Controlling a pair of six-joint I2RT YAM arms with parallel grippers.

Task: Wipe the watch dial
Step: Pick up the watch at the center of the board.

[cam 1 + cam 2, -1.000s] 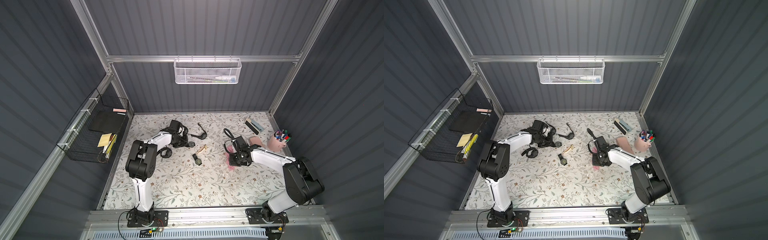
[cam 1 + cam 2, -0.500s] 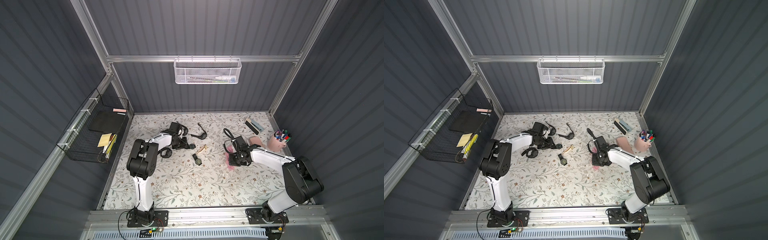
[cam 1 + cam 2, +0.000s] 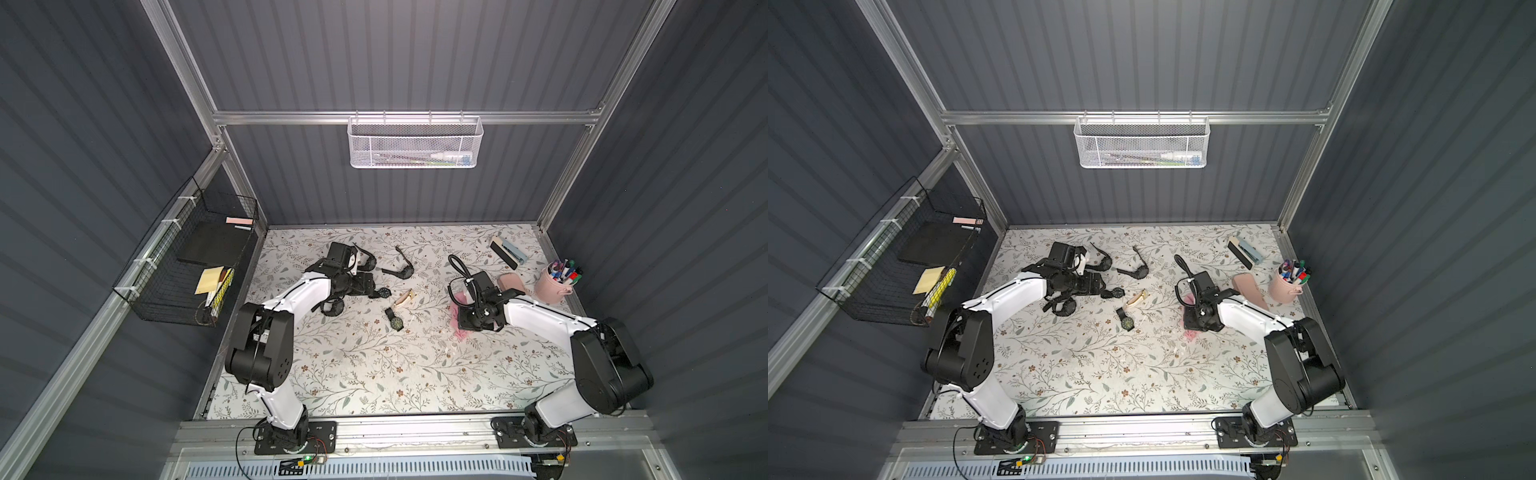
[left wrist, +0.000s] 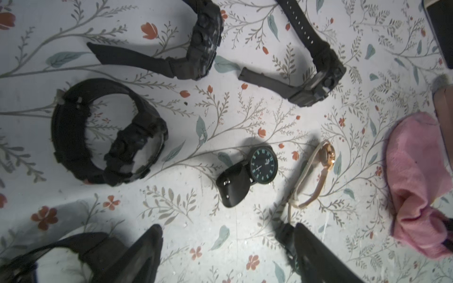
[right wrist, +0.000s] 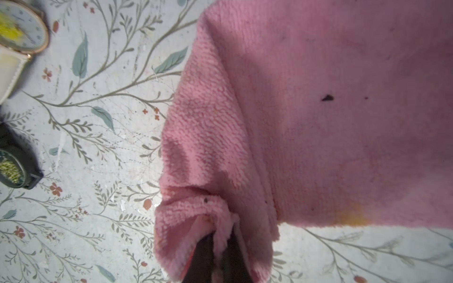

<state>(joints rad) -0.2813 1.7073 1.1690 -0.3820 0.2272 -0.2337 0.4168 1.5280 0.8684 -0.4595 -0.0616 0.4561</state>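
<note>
A small black watch with a dark dial and teal numerals (image 4: 263, 165) lies on the floral table just ahead of my left gripper (image 4: 223, 230), which is open and empty. In both top views it sits right at the gripper's tips (image 3: 384, 293) (image 3: 1115, 293). My right gripper (image 5: 218, 240) is shut on a fold of the pink cloth (image 5: 318, 110), low over the table at mid-right (image 3: 459, 300). A beige-strap watch (image 3: 405, 298) and a black watch with a greenish smeared dial (image 3: 395, 321) lie between the arms.
Four bulky black watches (image 3: 368, 262) (image 3: 401, 270) (image 3: 332, 308) lie around the left arm. A pink pen cup (image 3: 555, 286), a pink case (image 3: 509, 282) and a black-and-blue stapler (image 3: 509, 251) stand at back right. A wire basket (image 3: 183, 270) hangs on the left wall.
My left gripper has opened and let go of the small dark-dial watch, which now lies on the table in front of it. The right arm and cloth have not moved.
</note>
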